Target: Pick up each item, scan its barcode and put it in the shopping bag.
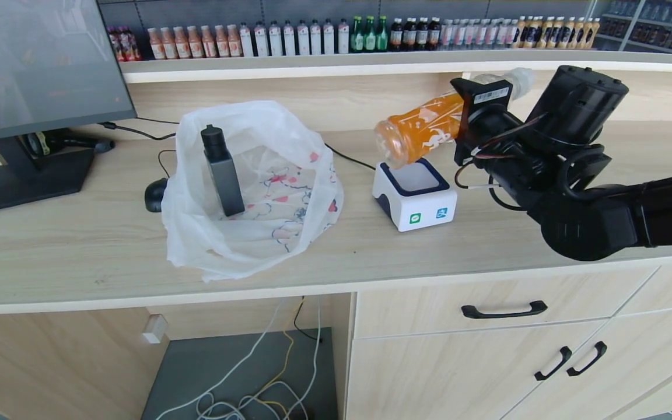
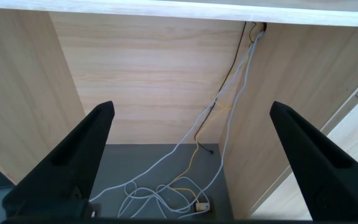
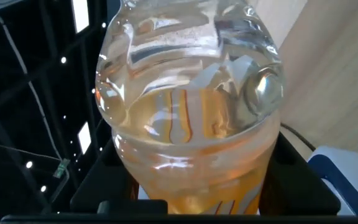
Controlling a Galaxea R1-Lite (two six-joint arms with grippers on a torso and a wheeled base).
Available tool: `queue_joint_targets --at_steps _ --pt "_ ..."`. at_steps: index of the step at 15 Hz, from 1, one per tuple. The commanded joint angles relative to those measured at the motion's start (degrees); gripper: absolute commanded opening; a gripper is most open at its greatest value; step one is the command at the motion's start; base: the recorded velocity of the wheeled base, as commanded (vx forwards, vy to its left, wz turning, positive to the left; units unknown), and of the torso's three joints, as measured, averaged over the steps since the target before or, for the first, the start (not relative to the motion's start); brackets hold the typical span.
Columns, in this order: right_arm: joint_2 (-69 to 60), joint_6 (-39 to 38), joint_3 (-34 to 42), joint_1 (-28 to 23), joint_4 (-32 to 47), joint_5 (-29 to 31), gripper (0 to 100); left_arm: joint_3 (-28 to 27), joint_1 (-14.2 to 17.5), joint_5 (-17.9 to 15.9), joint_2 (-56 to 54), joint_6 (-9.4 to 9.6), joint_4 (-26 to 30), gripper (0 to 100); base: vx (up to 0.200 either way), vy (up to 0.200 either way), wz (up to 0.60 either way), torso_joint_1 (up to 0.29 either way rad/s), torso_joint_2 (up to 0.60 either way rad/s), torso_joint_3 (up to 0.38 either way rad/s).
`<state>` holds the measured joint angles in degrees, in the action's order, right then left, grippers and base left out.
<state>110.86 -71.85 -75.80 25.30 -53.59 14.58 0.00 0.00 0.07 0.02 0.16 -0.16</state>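
My right gripper (image 1: 465, 119) is shut on an orange drink bottle (image 1: 423, 129), held on its side with its base tilted down just above the white barcode scanner (image 1: 415, 195) on the counter. In the right wrist view the bottle (image 3: 191, 124) sits close to the camera, and a corner of the scanner (image 3: 347, 180) lies behind it. The white plastic shopping bag (image 1: 254, 186) stands open to the scanner's left, with a dark grey bottle (image 1: 222, 172) upright inside. My left gripper (image 2: 191, 162) hangs open below the counter, facing the cables (image 2: 185, 186) on the floor.
A monitor (image 1: 32, 64) on its stand occupies the counter's left end, with a black mouse (image 1: 155, 195) beside the bag. A raised ledge and a shelf of bottles (image 1: 359, 35) run behind. Drawers with black handles (image 1: 504, 311) are below.
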Motion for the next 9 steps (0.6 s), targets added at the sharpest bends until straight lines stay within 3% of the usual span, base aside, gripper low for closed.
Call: queue_joint_targets --at_steps 1,9 --pt "0.41 -0.66 1.36 -0.07 -0.2 0.01 0 0.0 0.0 0.01 -0.02 0.02 -0.02 100 0.0 0.0 0.0 0.0 0.0 0.0" --pt "1.38 -1.8 1.62 -0.77 -0.2 -0.43 0 0.0 0.0 0.01 -0.02 0.02 -0.02 100 0.0 0.0 0.0 0.0 0.0 0.0"
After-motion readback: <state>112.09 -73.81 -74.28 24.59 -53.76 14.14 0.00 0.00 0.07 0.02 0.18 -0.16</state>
